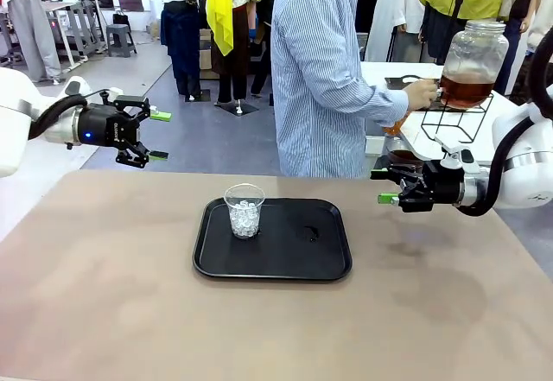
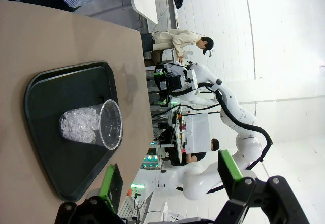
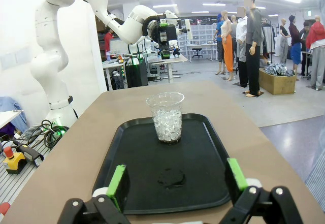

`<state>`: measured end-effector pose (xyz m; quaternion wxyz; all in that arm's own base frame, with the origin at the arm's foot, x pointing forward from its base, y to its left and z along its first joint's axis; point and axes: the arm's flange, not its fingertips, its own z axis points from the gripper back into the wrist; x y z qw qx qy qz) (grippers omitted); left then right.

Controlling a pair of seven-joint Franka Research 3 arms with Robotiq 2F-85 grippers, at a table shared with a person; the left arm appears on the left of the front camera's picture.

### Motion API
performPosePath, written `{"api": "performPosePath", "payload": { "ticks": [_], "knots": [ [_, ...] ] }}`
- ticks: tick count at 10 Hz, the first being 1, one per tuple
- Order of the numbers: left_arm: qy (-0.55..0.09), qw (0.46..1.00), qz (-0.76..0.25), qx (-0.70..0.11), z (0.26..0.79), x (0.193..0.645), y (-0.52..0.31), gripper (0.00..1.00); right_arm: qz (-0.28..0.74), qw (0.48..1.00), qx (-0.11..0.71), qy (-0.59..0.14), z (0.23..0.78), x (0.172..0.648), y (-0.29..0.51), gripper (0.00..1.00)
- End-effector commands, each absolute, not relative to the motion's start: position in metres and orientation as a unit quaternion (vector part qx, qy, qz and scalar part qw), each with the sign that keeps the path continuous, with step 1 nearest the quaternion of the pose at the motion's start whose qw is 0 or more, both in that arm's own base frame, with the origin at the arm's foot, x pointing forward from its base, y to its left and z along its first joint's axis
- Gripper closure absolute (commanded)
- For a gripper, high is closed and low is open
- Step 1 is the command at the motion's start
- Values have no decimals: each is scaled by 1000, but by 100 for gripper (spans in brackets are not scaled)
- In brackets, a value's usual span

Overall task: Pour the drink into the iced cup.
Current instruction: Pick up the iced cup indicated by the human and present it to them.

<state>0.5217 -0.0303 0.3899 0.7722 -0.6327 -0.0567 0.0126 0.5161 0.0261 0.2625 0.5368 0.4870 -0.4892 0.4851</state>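
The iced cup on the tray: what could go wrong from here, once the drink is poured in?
1. Ice already fills much of the iced cup, so the drink, now in the jar behind, may splash or overflow onto the tray.
2. The cup stands free; the left gripper and right gripper are both open and apart from it, so a bump while pouring could tip it.

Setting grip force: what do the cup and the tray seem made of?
The cup looks like thin clear plastic, glossy: the ice shows straight through its wall. The tray looks like black moulded plastic, semi-matte, judging by its rounded raised rim and soft reflections; coated metal cannot be ruled out.
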Motion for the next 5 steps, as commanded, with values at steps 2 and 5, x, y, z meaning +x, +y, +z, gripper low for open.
{"api": "performPosePath", "payload": {
  "ticks": [2,5],
  "knots": [
    [-58,773,12,-632,391,522,-31,0,485,537,488,-488,265,517,27,0],
    [-58,773,12,-632,391,522,-31,0,485,537,488,-488,265,517,27,0]
  ]
}}
